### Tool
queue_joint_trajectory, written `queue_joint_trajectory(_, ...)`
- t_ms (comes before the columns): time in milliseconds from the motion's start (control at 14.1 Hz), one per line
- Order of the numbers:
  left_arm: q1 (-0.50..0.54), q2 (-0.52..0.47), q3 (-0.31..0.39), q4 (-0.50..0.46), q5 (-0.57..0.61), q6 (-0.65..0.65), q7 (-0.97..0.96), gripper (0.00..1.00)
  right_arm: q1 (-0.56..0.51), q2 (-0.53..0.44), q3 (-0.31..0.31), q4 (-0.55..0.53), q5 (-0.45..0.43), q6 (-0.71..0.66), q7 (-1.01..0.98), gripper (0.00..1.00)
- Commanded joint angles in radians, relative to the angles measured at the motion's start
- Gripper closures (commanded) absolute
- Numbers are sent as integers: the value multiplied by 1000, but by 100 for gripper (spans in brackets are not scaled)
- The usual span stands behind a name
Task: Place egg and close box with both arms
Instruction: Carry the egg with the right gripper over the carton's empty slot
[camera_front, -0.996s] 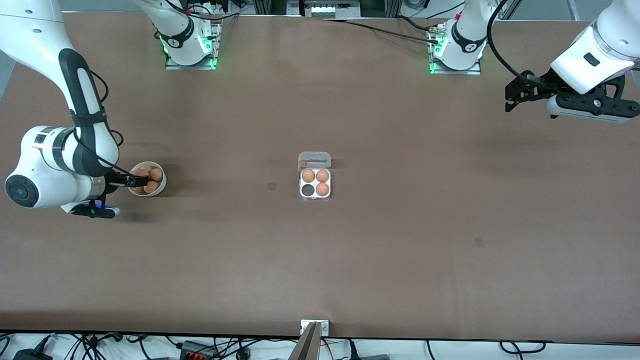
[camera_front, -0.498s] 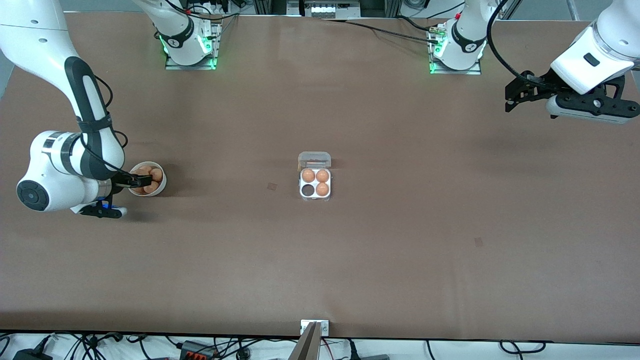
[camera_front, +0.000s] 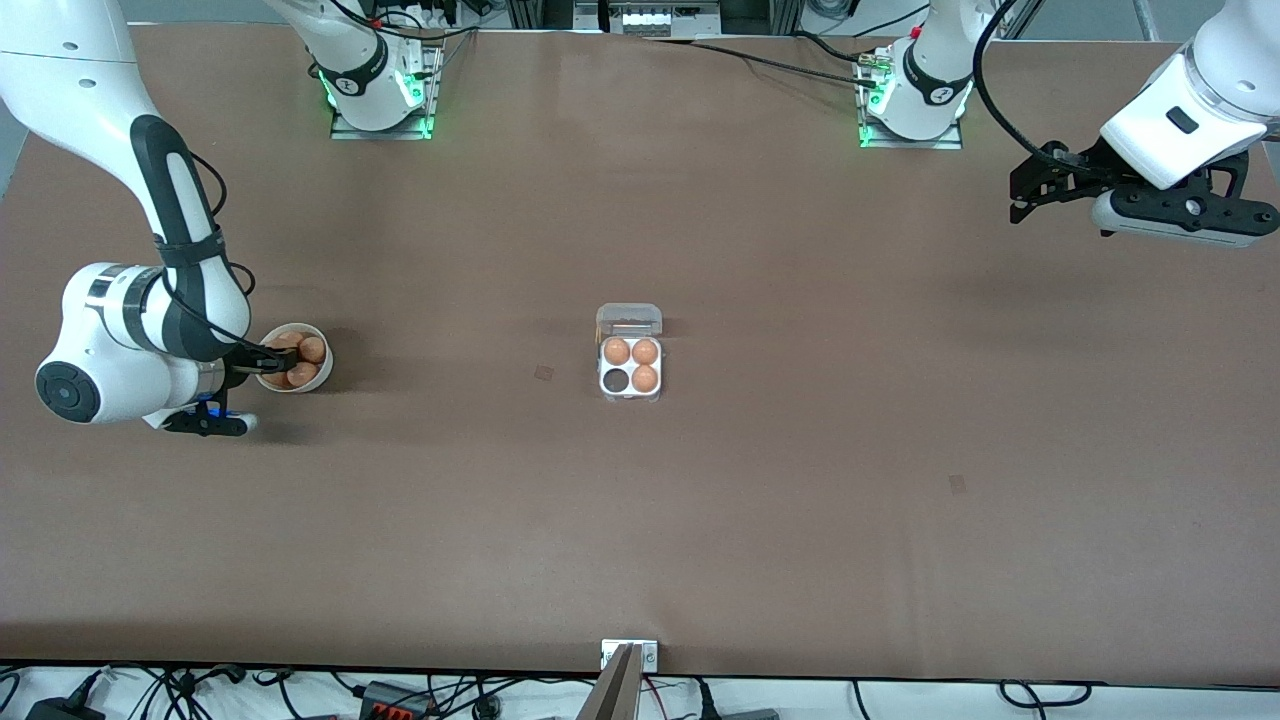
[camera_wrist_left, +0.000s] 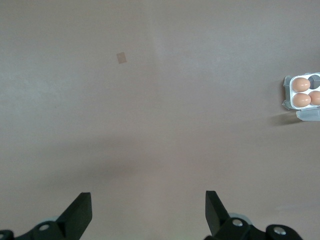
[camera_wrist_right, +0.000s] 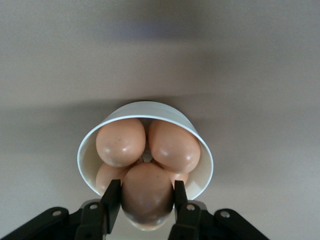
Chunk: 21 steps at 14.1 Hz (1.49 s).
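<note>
My right gripper (camera_front: 280, 367) reaches into a white bowl (camera_front: 325, 366) at the right arm's end of the table. In the right wrist view the right gripper (camera_wrist_right: 146, 188) is shut on one orange-brown egg (camera_wrist_right: 147, 197), which lies on top of several others in the bowl (camera_wrist_right: 145, 104). The box (camera_front: 604, 388) stands at the table's middle with its clear lid (camera_front: 629, 319) open. Three eggs fill its cells, and the cell (camera_front: 616, 380) nearest the front camera on the right arm's side is dark and bare. My left gripper (camera_front: 1018, 197) hangs open in the air over the left arm's end of the table, and nothing lies between the left gripper's (camera_wrist_left: 146, 196) fingers.
Two small darker patches mark the brown table (camera_front: 800, 480), one (camera_front: 543, 373) between bowl and box and one (camera_front: 957, 484) toward the left arm's end. The arm bases (camera_front: 380, 95) stand along the edge farthest from the front camera. The box (camera_wrist_left: 287, 93) shows at the edge of the left wrist view.
My right gripper's fingers have shut round the egg in the bowl, and the right arm has shifted slightly. The left arm has not moved.
</note>
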<state>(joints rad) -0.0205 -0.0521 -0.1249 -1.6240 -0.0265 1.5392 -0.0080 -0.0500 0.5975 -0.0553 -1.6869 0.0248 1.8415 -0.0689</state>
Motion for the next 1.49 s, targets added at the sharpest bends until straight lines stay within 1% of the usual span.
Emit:
queue_joint_trajectory(0,2,18,1,36,-13,-25,17,0,-10,-1,11,13,15,-10,-46,79)
queue_joint_trajectory(142,2,18,1,36,-13,-25,17,0,-5,-5,15,33,14,-28,-55,81)
queue_joint_trajectory(213,2,18,1,36,-13,-25,17,0,-1,-8,23,65,15,-65,-71,82)
queue_joint_trajectory(356,2,18,1,36,-12,-25,17,0,1,-10,87,194,15,-169,-66,82)
queue_joint_trajectory(427,2,18,1,36,-10,-25,19,0,2,-4,128,248,17,-198,-65,82)
queue_joint_trajectory(569,2,18,1,36,-10,-25,19,0,41,-2,196,276,15,-188,-33,82)
queue_joint_trajectory(640,2,18,1,36,-10,-25,19,0,83,-2,210,283,14,-148,6,82)
queue_joint_trajectory(853,2,18,1,38,-10,-25,19,0,234,14,212,283,15,-18,113,82)
queue_joint_trajectory(924,2,18,1,36,-10,-25,19,0,266,22,213,283,17,8,159,82)
queue_joint_trajectory(1138,4,18,1,36,-10,-25,19,0,355,56,215,286,61,138,236,82)
queue_joint_trajectory(1280,4,18,1,36,-10,-25,19,0,421,88,215,297,61,229,294,82)
queue_joint_trajectory(1422,4,18,1,38,-10,-25,19,0,461,122,215,311,63,300,366,82)
